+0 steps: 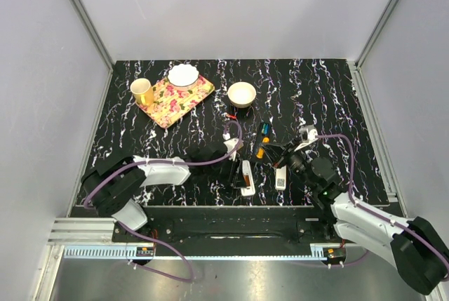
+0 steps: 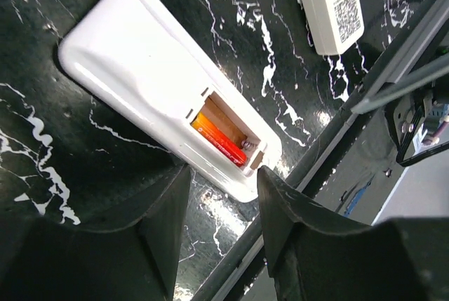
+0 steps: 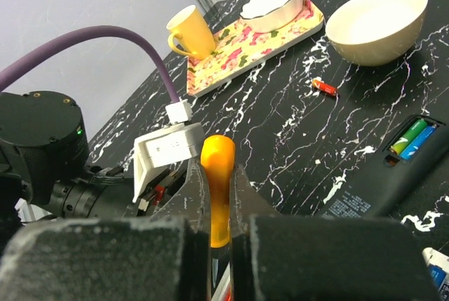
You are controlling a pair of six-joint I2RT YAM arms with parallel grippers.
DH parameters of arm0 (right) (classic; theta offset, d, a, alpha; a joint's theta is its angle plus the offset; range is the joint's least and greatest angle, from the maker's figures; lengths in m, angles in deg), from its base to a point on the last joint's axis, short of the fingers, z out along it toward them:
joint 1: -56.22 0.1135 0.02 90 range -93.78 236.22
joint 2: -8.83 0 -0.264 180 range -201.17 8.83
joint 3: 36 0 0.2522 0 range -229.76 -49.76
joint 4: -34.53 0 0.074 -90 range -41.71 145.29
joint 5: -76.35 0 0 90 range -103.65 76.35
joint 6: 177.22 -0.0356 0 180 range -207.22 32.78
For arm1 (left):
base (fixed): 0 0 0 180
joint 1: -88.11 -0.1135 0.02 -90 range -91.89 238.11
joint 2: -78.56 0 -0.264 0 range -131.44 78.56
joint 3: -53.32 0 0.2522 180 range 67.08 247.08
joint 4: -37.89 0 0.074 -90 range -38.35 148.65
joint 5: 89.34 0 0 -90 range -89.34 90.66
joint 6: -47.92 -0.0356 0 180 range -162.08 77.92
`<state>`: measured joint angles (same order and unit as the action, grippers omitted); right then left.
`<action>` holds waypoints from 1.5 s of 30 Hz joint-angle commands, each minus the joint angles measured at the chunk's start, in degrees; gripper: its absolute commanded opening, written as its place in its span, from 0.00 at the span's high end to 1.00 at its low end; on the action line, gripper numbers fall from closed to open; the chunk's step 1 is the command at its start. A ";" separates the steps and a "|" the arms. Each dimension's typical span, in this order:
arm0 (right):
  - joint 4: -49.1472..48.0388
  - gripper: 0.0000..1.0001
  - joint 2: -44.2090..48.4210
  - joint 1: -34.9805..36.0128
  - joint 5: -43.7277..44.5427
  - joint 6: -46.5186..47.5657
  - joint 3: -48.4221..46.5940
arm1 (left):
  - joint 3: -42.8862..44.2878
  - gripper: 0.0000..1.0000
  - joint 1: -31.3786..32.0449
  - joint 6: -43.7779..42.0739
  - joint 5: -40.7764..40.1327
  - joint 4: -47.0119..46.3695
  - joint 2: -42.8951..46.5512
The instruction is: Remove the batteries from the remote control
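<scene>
The right gripper (image 3: pixel 219 199) is clamped on an upright orange-handled tool (image 3: pixel 217 164). Just to its right lies the black remote (image 3: pixel 393 175), a green cell (image 3: pixel 409 135) and a blue cell (image 3: pixel 421 142) in its open bay and its printed label too small to read. The left gripper (image 2: pixel 223 175) is spread wide and empty, either side of the end of the white remote (image 2: pixel 140 76), whose bay holds an orange-red battery (image 2: pixel 221 143); a white unit (image 2: pixel 326 3) nearby bears a QR code.

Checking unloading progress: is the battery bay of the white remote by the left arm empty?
Not empty. Left wrist view: the white remote has its cover off and one orange-red battery lying in the bay.
</scene>
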<state>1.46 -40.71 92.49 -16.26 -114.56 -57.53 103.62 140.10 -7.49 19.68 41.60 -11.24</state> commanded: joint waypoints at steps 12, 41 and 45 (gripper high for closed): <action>-11.61 1.00 -5.39 5.55 14.02 -7.65 5.40 | -1.64 0.53 -6.11 1.97 -5.23 3.01 9.12; -25.86 1.00 -21.47 30.00 54.82 3.43 3.11 | 3.90 0.60 -8.48 1.18 -1.19 1.61 0.15; -25.33 1.00 -22.88 29.91 55.78 2.99 1.98 | 3.90 0.60 -8.48 1.45 -0.75 1.69 0.24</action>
<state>-21.08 -62.26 121.95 34.87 -111.43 -53.66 106.00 131.92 -6.05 17.19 45.65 -10.96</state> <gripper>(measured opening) 0.047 0.406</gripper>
